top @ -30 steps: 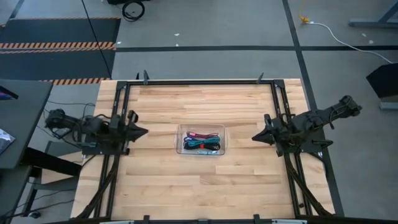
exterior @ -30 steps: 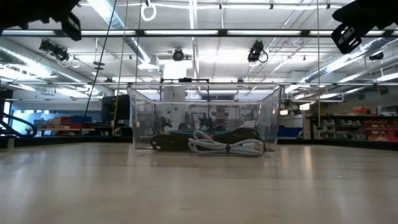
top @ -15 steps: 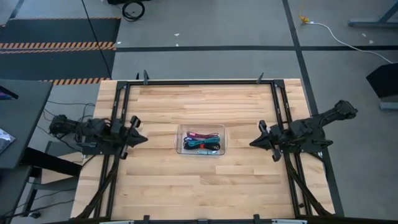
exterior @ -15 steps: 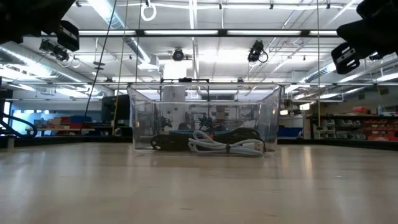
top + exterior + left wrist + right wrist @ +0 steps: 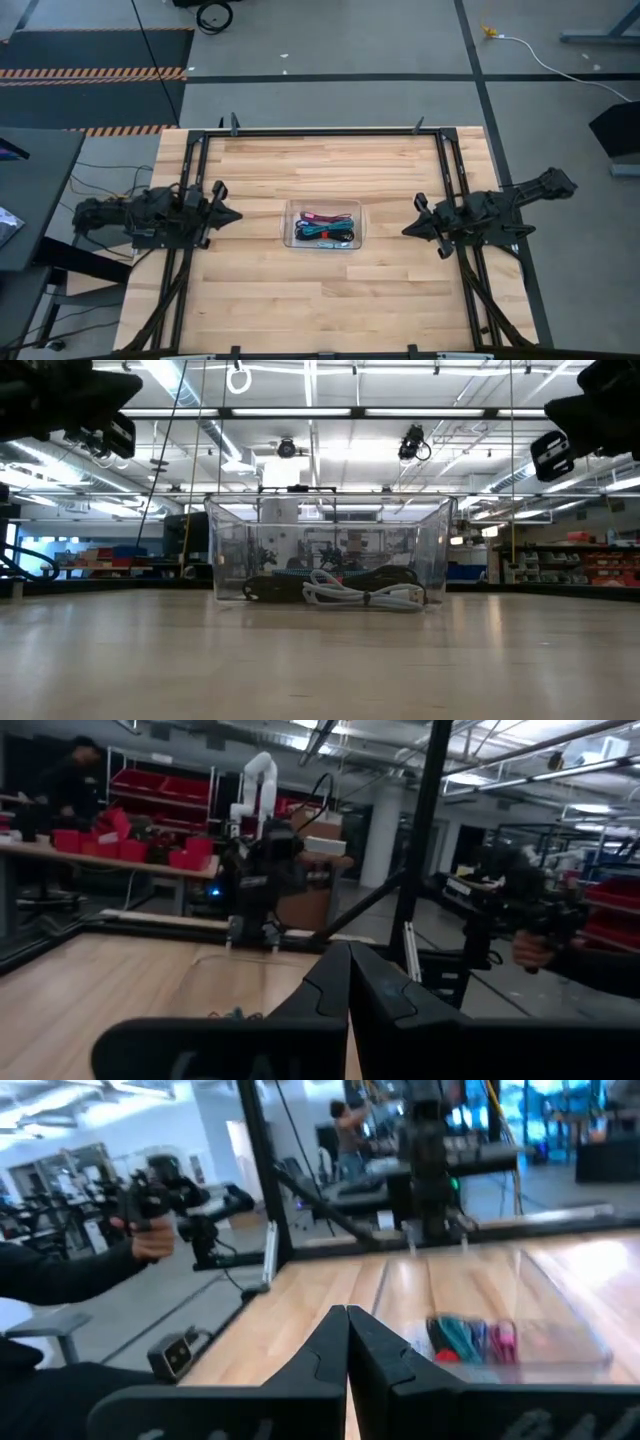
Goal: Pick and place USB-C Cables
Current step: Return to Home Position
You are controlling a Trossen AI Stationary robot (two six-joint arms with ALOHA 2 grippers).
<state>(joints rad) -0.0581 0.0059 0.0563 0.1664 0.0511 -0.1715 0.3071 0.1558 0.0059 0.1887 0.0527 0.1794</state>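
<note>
The USB-C cables [image 5: 325, 230] lie bundled in a clear plastic tray [image 5: 288, 226] at the table's middle; maroon, teal and black cords show from above. In the low view a pale bundle [image 5: 362, 596] and a dark one rest on the tray floor behind its clear wall [image 5: 230, 550]. The right wrist view shows teal and maroon cords [image 5: 475, 1338]. My left gripper [image 5: 238, 214] [image 5: 348, 970] hovers left of the tray, shut and pointing at it. My right gripper [image 5: 405, 230] [image 5: 347, 1325] hovers right of the tray, shut, also pointing at it.
A black metal frame [image 5: 320, 131] runs along the table's far edge and both sides, under the arms. A white cord with a yellow end [image 5: 490, 32] lies on the floor beyond the table. People's hands holding controllers [image 5: 150, 1220] [image 5: 530, 945] show beyond the table sides.
Both grippers have come down a little, staying shut. The right one has also swung slightly toward the table's near edge. The tray and cables have not moved.
</note>
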